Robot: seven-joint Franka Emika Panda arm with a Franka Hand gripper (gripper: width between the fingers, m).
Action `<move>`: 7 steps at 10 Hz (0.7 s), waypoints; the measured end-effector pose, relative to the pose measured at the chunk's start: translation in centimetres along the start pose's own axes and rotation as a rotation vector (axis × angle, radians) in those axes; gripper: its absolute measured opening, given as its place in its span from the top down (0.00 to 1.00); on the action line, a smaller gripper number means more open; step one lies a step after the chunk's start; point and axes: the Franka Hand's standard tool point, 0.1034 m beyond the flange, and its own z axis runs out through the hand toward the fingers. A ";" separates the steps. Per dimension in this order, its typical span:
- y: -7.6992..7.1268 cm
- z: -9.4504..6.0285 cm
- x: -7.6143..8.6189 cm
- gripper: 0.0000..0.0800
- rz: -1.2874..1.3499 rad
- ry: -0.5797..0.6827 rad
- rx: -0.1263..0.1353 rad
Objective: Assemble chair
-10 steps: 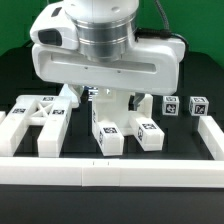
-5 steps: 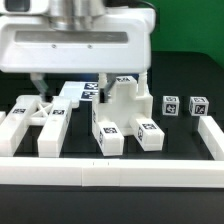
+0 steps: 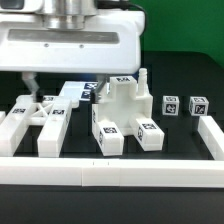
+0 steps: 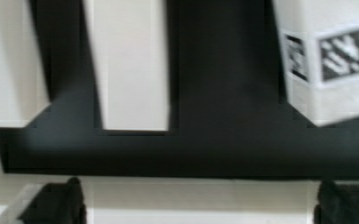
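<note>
The chair's loose white tagged parts lie inside the railed area. An A-shaped frame (image 3: 40, 115) lies at the exterior view's left. The flat seat slab (image 3: 76, 92) is behind it and a blocky piece (image 3: 124, 100) stands in the middle. Two square posts (image 3: 108, 136) (image 3: 148, 131) lie in front. Two small cubes (image 3: 170, 105) (image 3: 198, 104) are at the right. My gripper (image 3: 84, 80) hovers above the frame and slab, jaws wide apart and empty. In the wrist view the gripper (image 4: 202, 205) has dark fingertips (image 4: 51, 203) far apart, above a white bar (image 4: 131, 70) and a tagged piece (image 4: 330, 60).
Long white border rails run along the front (image 3: 110, 176), the left (image 3: 10, 135) and the right (image 3: 212, 142). The table surface is black. The gripper's wide white body hides the back of the scene.
The gripper has moved toward the exterior view's left, from above the blocky piece to above the frame and slab. The parts have not moved.
</note>
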 end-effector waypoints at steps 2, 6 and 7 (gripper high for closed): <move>2.5 0.5 -0.7 0.19 0.029 -0.074 0.040; 1.4 1.0 -0.7 0.19 0.094 -0.104 0.050; 1.3 1.1 -0.8 0.19 0.093 -0.106 0.050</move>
